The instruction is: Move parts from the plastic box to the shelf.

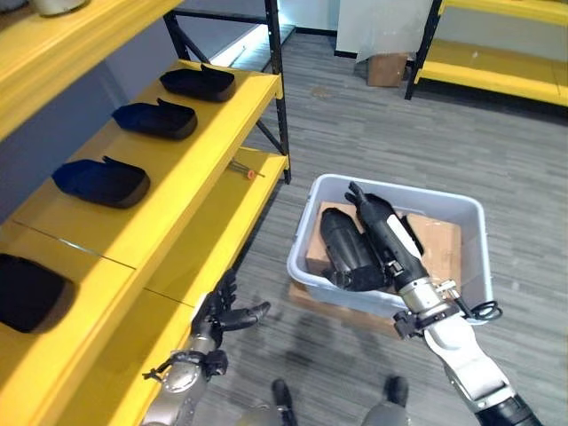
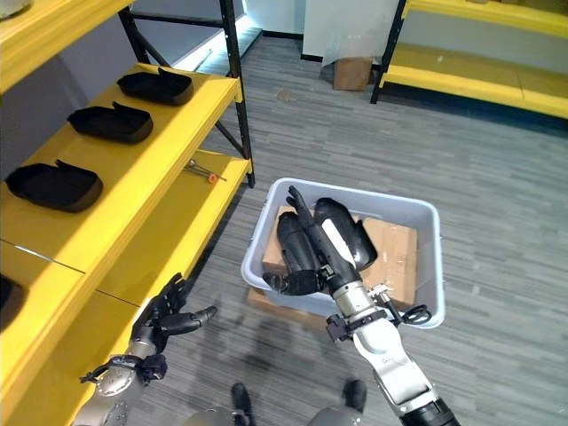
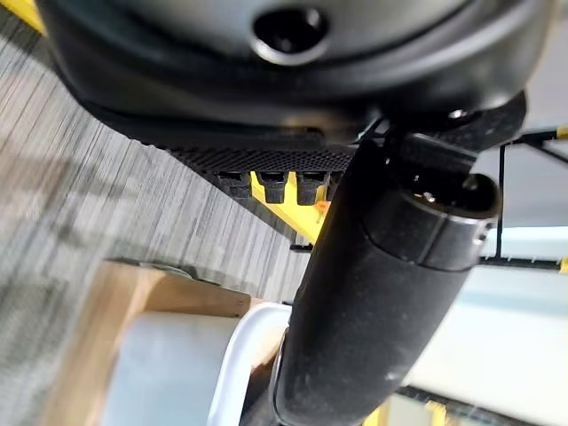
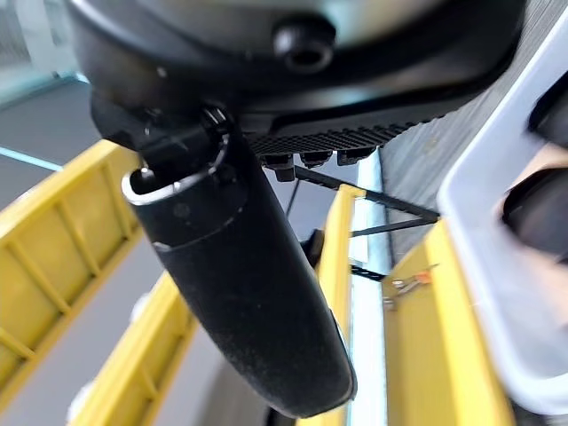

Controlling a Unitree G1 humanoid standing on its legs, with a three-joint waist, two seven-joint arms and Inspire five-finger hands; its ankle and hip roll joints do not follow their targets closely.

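Note:
A grey plastic box (image 1: 475, 257) stands on the floor, holding black moulded parts (image 1: 346, 248) on brown cardboard (image 1: 439, 244). My right hand (image 1: 386, 232) reaches over the box from the near side. Its fingers lie straight over the parts and its thumb (image 4: 240, 275) sticks out straight, so it is open. Several of the same black parts (image 1: 155, 118) sit in a row on the yellow shelf (image 1: 191, 173) at the left. My left hand (image 1: 224, 312) hovers open, fingers spread, low beside the shelf's front edge and left of the box.
A small red-handled screwdriver (image 1: 245, 169) lies on the lower yellow shelf board. The shelf's black upright (image 1: 277, 89) stands at the shelf's far end. A cardboard box (image 1: 387, 68) and another yellow shelf (image 1: 497, 75) are at the back. Cardboard (image 1: 306, 297) lies under the grey box.

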